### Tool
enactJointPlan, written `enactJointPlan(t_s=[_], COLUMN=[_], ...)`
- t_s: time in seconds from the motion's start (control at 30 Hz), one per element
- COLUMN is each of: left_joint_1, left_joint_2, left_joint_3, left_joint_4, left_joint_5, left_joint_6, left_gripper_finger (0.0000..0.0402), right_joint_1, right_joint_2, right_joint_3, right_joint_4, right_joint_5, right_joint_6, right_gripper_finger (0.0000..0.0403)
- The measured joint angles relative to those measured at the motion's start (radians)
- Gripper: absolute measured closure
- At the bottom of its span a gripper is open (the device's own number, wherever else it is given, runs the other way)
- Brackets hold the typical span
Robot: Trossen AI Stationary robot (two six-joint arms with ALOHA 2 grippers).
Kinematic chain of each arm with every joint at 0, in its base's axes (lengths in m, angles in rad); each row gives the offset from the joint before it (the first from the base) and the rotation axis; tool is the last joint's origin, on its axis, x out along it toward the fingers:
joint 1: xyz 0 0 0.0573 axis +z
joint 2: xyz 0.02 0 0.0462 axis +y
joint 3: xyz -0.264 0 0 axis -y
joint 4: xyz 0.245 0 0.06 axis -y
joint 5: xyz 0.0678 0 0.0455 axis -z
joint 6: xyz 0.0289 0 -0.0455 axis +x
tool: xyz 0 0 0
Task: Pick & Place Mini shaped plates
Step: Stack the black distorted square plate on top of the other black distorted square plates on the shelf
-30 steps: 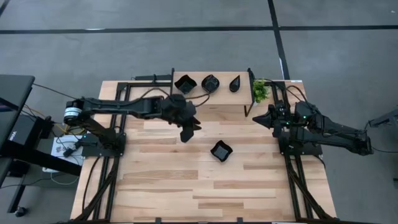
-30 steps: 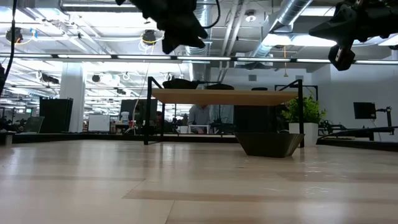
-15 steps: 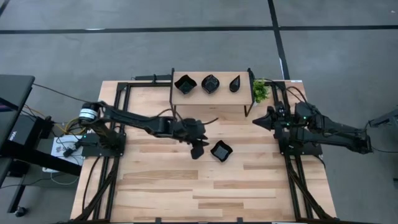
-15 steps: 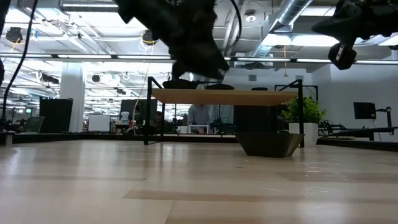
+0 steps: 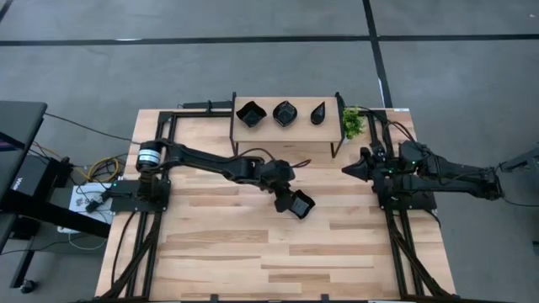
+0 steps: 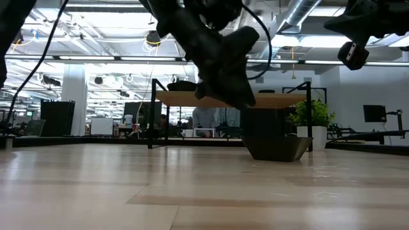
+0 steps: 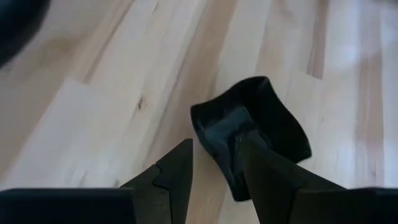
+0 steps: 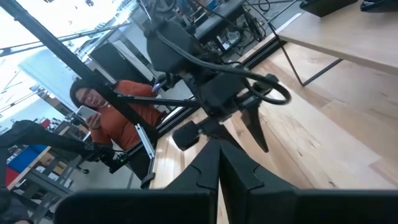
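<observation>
Worktop (image 5: 253, 252) of pale planks carries a small raised shelf (image 5: 286, 135) at its far edge with three mini shaped plates (image 5: 285, 113). The left arm stretches rightward and low, left gripper (image 5: 290, 202) fingers (image 7: 264, 180) parted above a square plate (image 7: 261, 118) lying mid-worktop. The right gripper (image 5: 349, 168), fingers closed, hangs raised at the right, near the plant (image 5: 352, 124).

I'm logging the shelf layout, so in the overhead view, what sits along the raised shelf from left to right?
wavy-edged square plate → rounded plate → teardrop plate → small green plant, just past the shelf's right end.
</observation>
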Motion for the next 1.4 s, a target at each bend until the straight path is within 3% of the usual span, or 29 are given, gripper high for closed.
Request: enactJointPlan(t_s=[0.23,1.4], left_joint_1=[0.002,-0.01], left_joint_2=[0.035,0.145], left_joint_3=[0.006,0.008], left_joint_4=[0.014,0.038], left_joint_5=[0.002,0.036], left_joint_6=[-0.092,-0.154], left_gripper_finger=[0.0265,0.0265], right_joint_1=[0.0,0.0], right_joint_2=[0.0,0.0], right_joint_3=[0.0,0.0], right_joint_4=[0.0,0.0], right_joint_5=[0.003,0.002], right_joint_6=[-0.029,-0.026], right_gripper_finger=[0.0401,0.0401])
